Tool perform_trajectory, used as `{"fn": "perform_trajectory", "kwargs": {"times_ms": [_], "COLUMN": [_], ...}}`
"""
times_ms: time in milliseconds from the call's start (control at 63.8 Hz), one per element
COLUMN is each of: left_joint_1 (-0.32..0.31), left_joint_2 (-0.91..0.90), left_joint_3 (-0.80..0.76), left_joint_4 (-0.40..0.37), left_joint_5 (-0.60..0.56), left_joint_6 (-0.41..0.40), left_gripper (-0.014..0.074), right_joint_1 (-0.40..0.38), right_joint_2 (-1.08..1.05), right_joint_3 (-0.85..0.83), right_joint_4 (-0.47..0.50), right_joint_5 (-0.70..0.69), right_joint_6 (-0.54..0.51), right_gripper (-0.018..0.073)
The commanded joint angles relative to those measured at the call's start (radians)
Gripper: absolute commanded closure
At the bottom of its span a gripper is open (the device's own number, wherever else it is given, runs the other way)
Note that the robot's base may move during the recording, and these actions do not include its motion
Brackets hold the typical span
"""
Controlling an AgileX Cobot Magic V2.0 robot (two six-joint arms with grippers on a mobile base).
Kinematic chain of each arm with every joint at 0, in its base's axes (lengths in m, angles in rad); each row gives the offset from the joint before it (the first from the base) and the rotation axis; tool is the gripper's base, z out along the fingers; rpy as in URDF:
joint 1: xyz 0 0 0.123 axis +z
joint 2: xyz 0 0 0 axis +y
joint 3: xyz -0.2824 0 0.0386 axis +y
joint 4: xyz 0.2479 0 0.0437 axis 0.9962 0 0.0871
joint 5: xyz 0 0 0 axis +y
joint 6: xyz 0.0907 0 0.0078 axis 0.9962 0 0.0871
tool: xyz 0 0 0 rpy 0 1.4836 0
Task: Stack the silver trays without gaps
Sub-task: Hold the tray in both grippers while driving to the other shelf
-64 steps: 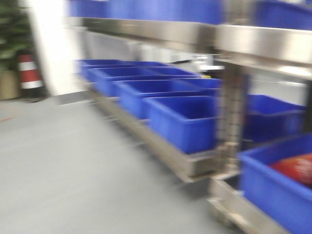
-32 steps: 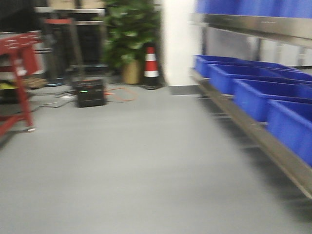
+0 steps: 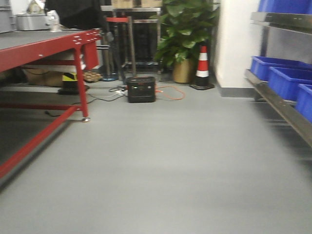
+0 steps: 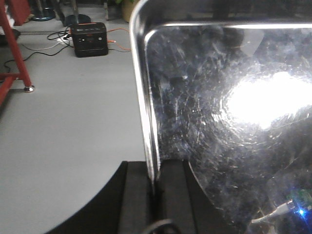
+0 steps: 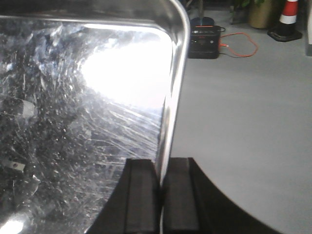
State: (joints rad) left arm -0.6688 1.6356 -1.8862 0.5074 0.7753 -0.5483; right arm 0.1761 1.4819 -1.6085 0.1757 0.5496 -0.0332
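Observation:
A scratched silver tray [image 4: 214,122] fills the left wrist view; my left gripper [image 4: 155,183] is shut on its left rim, black jaws pinching the thin edge. In the right wrist view the silver tray [image 5: 83,117] shows again; my right gripper [image 5: 162,183] is shut on its right rim. The tray hangs above the grey floor between both grippers. I cannot tell if it is one tray or several nested. Neither the tray nor the grippers show in the front view.
A red-framed table [image 3: 44,48] stands at left. A black power box [image 3: 141,89] with orange cable lies on the floor ahead. A potted plant [image 3: 187,34] and a striped cone [image 3: 203,68] stand behind. The steel rack with blue bins [image 3: 285,80] runs along the right.
The front view has swung left: the rack with blue bins has slid to the right edge, and the red table, plant and power box have come into view.

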Motion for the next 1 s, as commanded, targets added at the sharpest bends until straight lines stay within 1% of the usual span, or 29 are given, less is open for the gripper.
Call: {"fn": "perform_trajectory", "kwargs": {"times_ms": [0,988], "left_joint_1": [-0.005,-0.005], "left_joint_2": [-0.014,-0.014], "left_joint_3": [-0.004,-0.004], "left_joint_4": [0.022,0.022], "left_joint_5": [-0.031,-0.031], "left_joint_6": [0.013,0.013], "left_gripper": [0.0616,0.0616], "right_joint_1": [-0.002,-0.002], "right_joint_2": [-0.016,-0.016], "right_joint_3": [-0.007,-0.007], "right_joint_4": [-0.018,-0.018], "right_joint_5": [-0.042,-0.042], "right_joint_6": [-0.022,-0.022], "right_gripper": [0.0638,0.0638]}}
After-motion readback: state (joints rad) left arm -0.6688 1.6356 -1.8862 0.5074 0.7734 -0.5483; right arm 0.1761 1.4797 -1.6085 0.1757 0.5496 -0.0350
